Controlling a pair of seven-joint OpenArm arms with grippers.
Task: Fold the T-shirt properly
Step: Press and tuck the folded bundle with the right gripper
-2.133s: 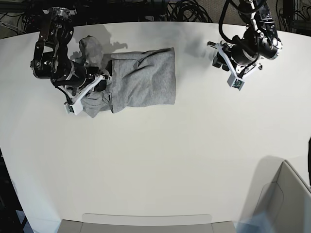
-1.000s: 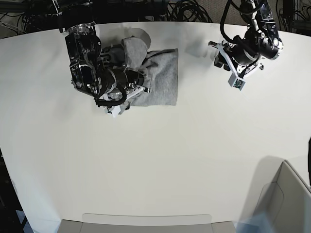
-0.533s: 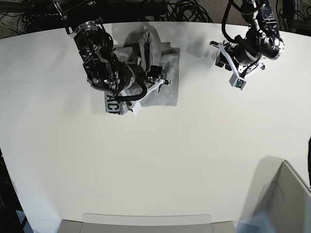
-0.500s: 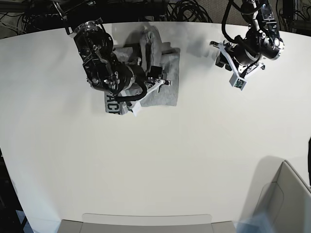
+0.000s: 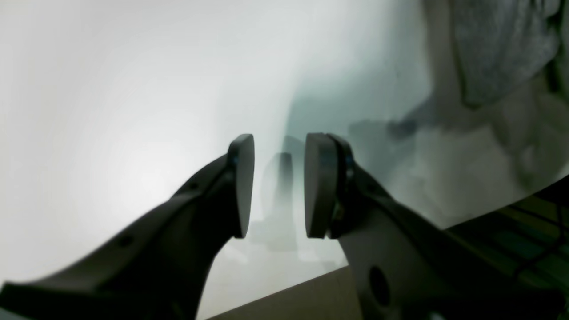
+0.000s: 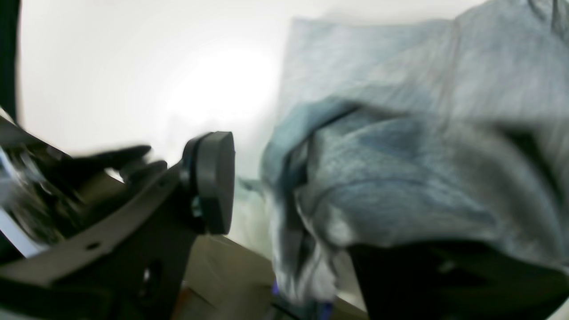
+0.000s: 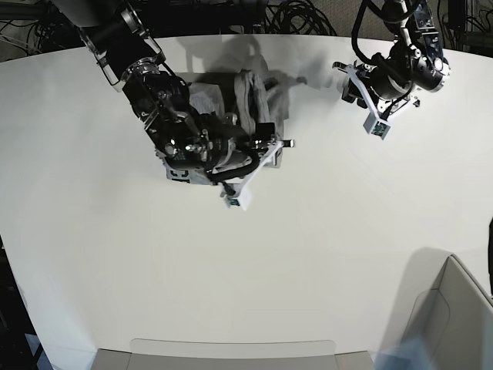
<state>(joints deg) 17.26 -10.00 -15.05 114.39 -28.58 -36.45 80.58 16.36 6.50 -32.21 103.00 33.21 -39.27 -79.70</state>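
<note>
The heather-grey T-shirt [image 7: 248, 92] lies bunched at the table's far side, mostly under my right arm. A strip of black lettering [image 7: 179, 173] shows at its left edge. My right gripper [image 7: 267, 144] is over the shirt's right edge. In the right wrist view its jaws stand apart. Shirt cloth [image 6: 422, 178] is draped over the right finger, and a gap separates it from the left pad [image 6: 215, 182]. My left gripper [image 7: 348, 83] hovers right of the shirt. In the left wrist view it [image 5: 278, 186] is empty and narrowly open, with the shirt [image 5: 498, 44] at the top right.
The white table [image 7: 308, 254] stretches toward the camera. A grey box [image 7: 454, 316] stands at the front right corner. A pale tray edge [image 7: 231, 351] sits at the front. Cables [image 7: 293, 15] lie beyond the far edge.
My right arm has swept from the shirt's left end to its right edge, carrying cloth over. The shirt is now a narrower pile. My left arm has barely moved.
</note>
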